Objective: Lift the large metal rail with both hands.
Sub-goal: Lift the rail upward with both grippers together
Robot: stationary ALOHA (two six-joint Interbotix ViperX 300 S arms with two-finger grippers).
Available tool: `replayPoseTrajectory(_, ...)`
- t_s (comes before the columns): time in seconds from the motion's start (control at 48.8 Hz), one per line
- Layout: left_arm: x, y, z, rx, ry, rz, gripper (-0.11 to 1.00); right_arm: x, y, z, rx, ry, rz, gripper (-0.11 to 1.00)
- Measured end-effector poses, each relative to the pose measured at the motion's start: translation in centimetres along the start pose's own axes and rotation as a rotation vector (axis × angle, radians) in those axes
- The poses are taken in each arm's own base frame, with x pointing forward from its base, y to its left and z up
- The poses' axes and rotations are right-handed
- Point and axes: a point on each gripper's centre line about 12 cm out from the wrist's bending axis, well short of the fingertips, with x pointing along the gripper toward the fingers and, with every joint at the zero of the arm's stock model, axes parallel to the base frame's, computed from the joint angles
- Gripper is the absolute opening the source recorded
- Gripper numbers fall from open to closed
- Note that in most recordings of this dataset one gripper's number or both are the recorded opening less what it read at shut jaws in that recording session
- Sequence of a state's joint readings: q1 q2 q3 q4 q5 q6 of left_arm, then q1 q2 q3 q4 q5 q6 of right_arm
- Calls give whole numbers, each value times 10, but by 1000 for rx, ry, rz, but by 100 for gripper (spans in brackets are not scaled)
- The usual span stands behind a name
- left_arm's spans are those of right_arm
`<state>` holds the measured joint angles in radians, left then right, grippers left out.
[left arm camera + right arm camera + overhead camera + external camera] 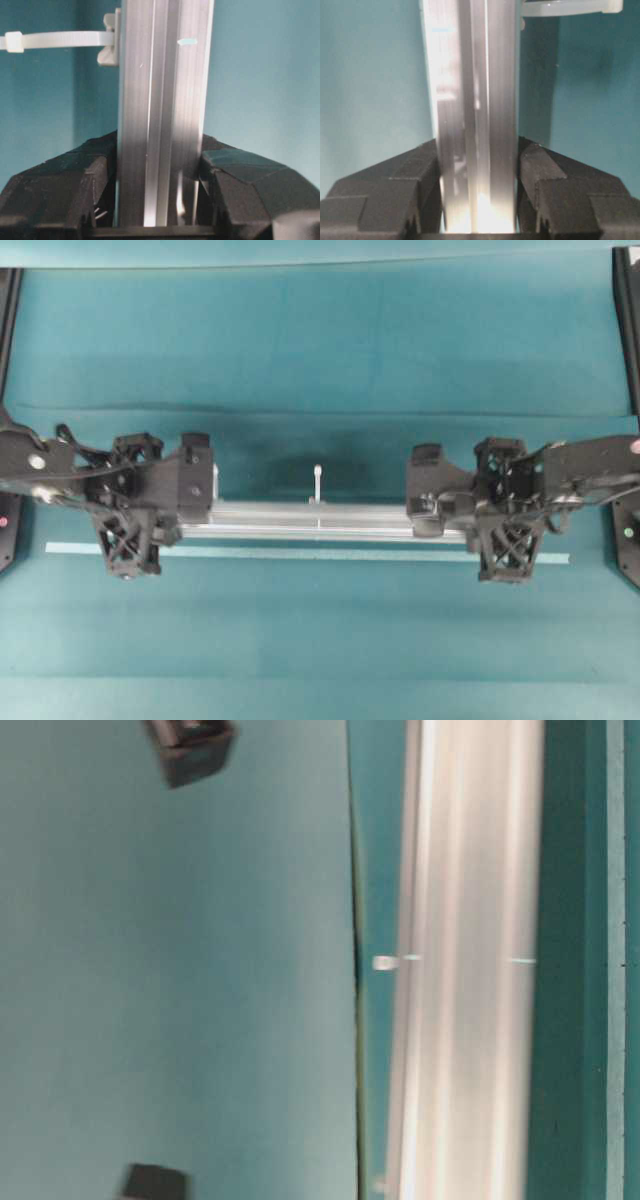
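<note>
Spanning the middle of the teal table (320,350), the large metal rail (320,520) is lying crosswise between the two arms in the overhead view, with a white zip tie (317,483) sticking up from its far side near the centre. The left gripper (159,172) is clamping one end of the rail, its black fingers (75,180) pressing against both grooved sides in the left wrist view, partly closed around the bar. The right gripper (479,165) is gripping the opposite end the same way, fingers (555,180) snug on either flank. A thin pale tape strip (300,553) is lying on the cloth just in front of the rail, parallel to it. In the table-level view the rail is showing as a blurred silver band, and it is probably hanging clear of the cloth, though the blur is making that hard to confirm.
</note>
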<state>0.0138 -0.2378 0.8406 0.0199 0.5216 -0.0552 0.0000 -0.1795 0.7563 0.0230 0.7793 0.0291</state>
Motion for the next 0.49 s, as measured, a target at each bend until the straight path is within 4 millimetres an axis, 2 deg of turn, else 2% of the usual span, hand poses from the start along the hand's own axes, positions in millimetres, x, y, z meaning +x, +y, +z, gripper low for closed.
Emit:
replayPoseTrajectory(0.123, -24, 0, 8, -1, -12, 1, 36, -26, -1, 5, 3, -20, 0, 37)
replayPoseTrajectory(0.307, -64, 1, 21, -4, -69, 1, 36, -79, 0, 11, 1, -49, 2, 38)
replayPoseTrajectory(0.492, -100, 1, 32, -2, -127, 0, 36, -115, 2, 17, 0, -54, 7, 37)
